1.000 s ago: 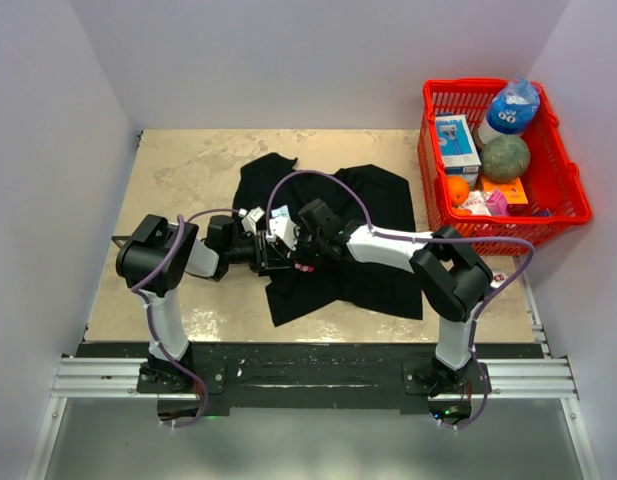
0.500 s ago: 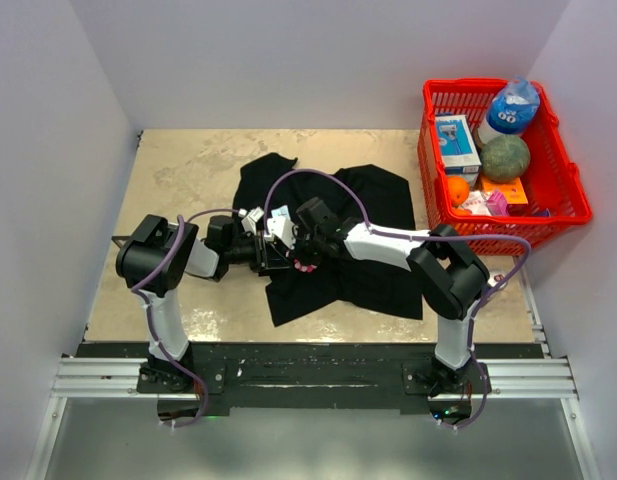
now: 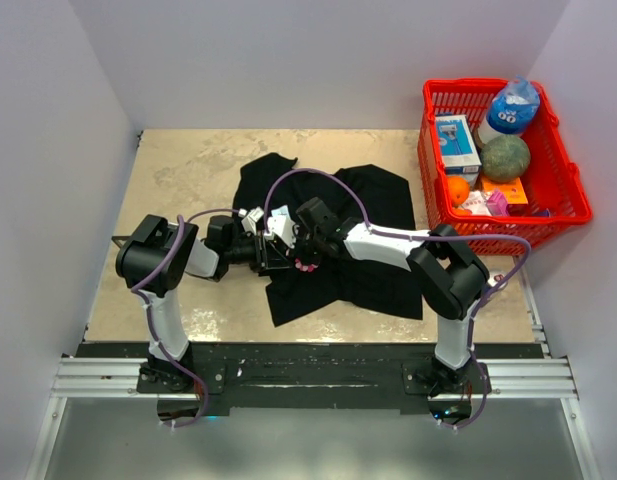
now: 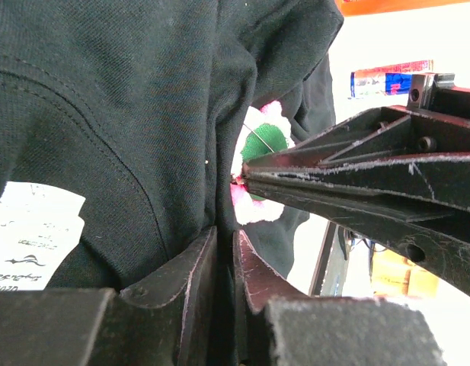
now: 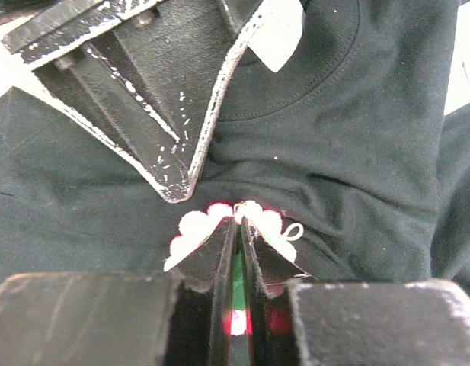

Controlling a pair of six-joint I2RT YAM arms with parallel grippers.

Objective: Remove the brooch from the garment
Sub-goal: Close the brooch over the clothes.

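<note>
The garment [image 3: 380, 205], a black shirt, lies spread in the middle of the table. My left gripper [image 4: 225, 232] is shut on a raised fold of the garment [image 4: 105, 114]. The brooch [image 5: 193, 229] shows as a small bright pink and white cluster with a green centre, and my right gripper [image 5: 239, 221] is shut on it, jaws nearly together. In the left wrist view the brooch [image 4: 261, 141] sits against the fold, right above my left jaws, with the right fingers [image 4: 356, 175] reaching in from the right. From above, both grippers meet at the brooch [image 3: 306, 266].
A red basket [image 3: 571, 180] with a bottle, box and fruit stands at the back right, clear of the shirt. A white label [image 4: 33, 229] hangs on the fabric left of my left jaws. The left finger [image 5: 158, 99] sits just beside the brooch.
My right gripper has shifted slightly left and its jaws have closed on the brooch. The left gripper has kept its hold on the fold.
</note>
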